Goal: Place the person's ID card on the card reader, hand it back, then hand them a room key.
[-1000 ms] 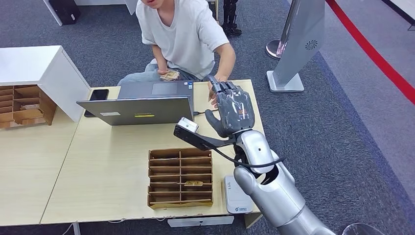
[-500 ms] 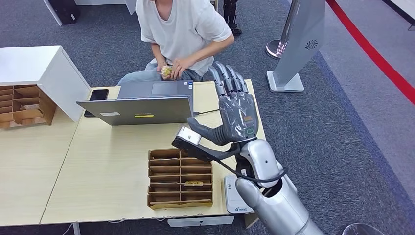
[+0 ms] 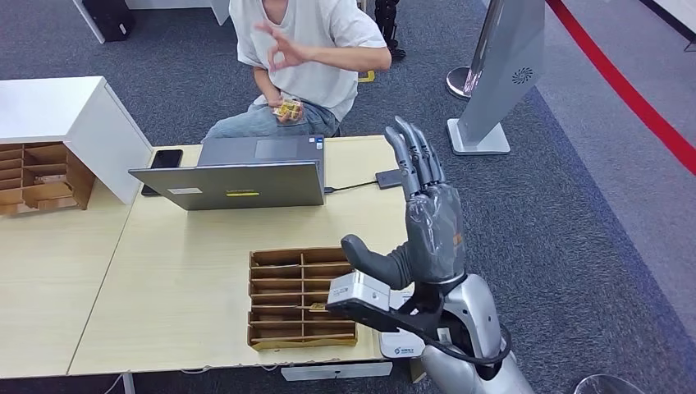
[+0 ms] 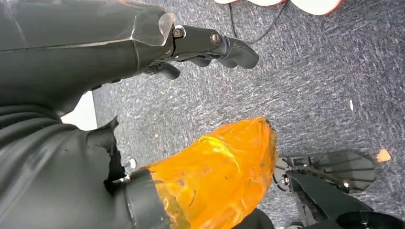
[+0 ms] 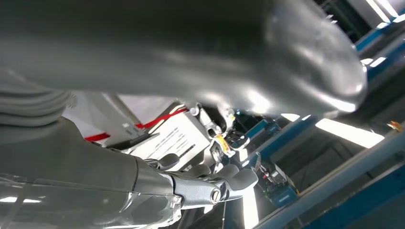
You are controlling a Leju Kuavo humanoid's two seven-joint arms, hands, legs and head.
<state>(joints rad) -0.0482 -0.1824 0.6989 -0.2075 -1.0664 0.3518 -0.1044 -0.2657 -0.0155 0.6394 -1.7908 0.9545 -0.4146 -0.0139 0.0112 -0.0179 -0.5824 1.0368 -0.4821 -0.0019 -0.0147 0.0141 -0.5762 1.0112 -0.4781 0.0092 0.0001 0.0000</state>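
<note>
My right hand (image 3: 428, 223) is raised over the desk's right end, palm upright, fingers straight and spread, holding nothing; the right wrist view shows the same bare fingers (image 5: 210, 187). Under its forearm lies the white card reader (image 3: 396, 338), partly hidden. The brown slotted card box (image 3: 302, 297) stands left of the reader, with a card (image 3: 322, 308) in one slot. Behind the desk sits the person (image 3: 305, 41), holding a small yellowish thing (image 3: 286, 108) in one hand and raising the other. My left hand (image 4: 143, 43) hangs over the carpet with nothing in it.
An open laptop (image 3: 238, 176) stands at the desk's far side with a black phone (image 3: 164, 158) to its left and a small dark device (image 3: 387, 178) on a cable to its right. A white cabinet (image 3: 57, 115) and another wooden box (image 3: 37, 176) are far left. A grey kiosk (image 3: 502, 74) stands back right.
My right hand drew back from the person's hand toward me and tilted up, its fingers still open. The person pulled their hand back to their lap, then raised it.
</note>
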